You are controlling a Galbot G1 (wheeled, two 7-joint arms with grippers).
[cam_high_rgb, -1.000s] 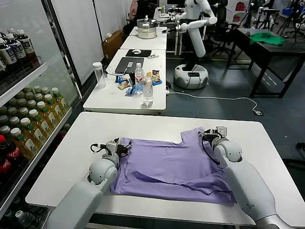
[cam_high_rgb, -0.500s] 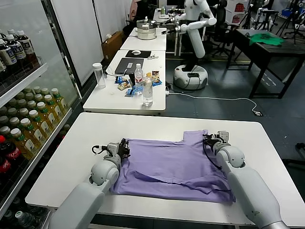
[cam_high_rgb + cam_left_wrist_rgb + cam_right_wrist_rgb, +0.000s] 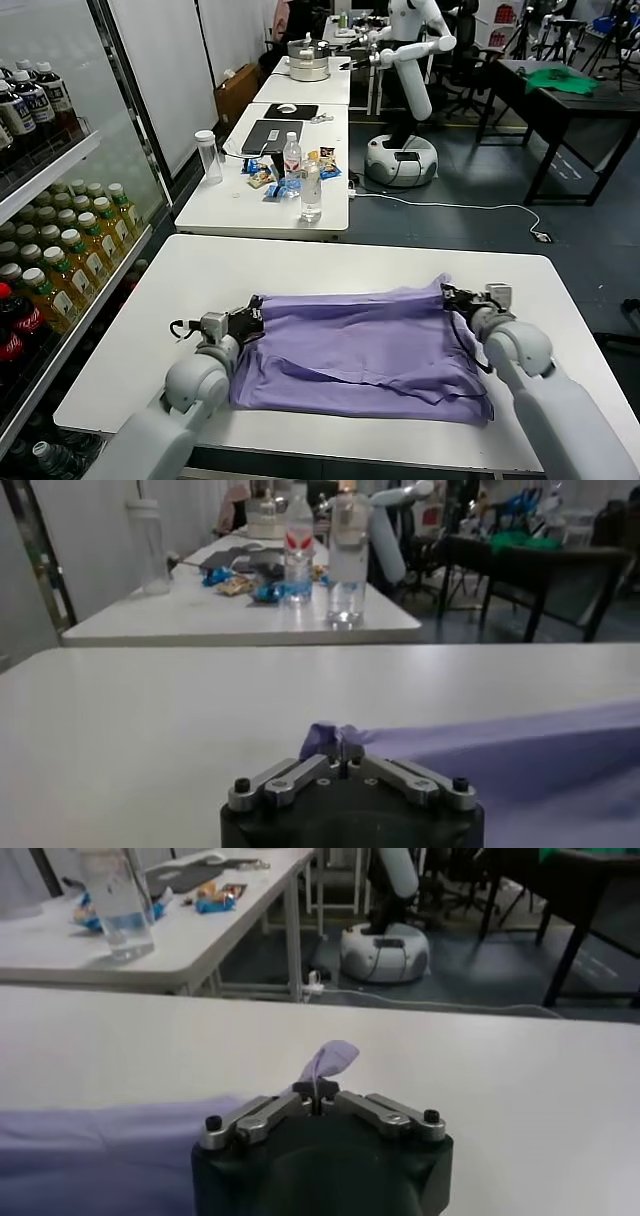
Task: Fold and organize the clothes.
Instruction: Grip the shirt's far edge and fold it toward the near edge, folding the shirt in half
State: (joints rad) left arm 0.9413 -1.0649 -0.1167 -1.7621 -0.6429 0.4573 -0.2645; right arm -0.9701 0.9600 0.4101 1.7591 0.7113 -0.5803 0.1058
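Observation:
The lavender t-shirt (image 3: 360,345) lies on the white table (image 3: 200,270), its far edge lifted and stretched taut between my two grippers. My left gripper (image 3: 252,318) is shut on the shirt's far left corner; in the left wrist view (image 3: 340,748) a pinch of purple fabric (image 3: 325,737) sticks out of the closed jaws. My right gripper (image 3: 449,293) is shut on the far right corner; in the right wrist view (image 3: 316,1095) a small flap of fabric (image 3: 332,1058) stands above the jaws. No print shows.
A second white table (image 3: 240,205) stands beyond, with water bottles (image 3: 310,190), snacks and a laptop. A drinks shelf (image 3: 50,250) runs along the left. Another robot (image 3: 410,60) and a dark table with a green cloth (image 3: 560,80) stand far back.
Both grippers have pulled outward and toward me, holding the shirt's corners. The far edge, slack and notched before, is now stretched into a straight lifted line.

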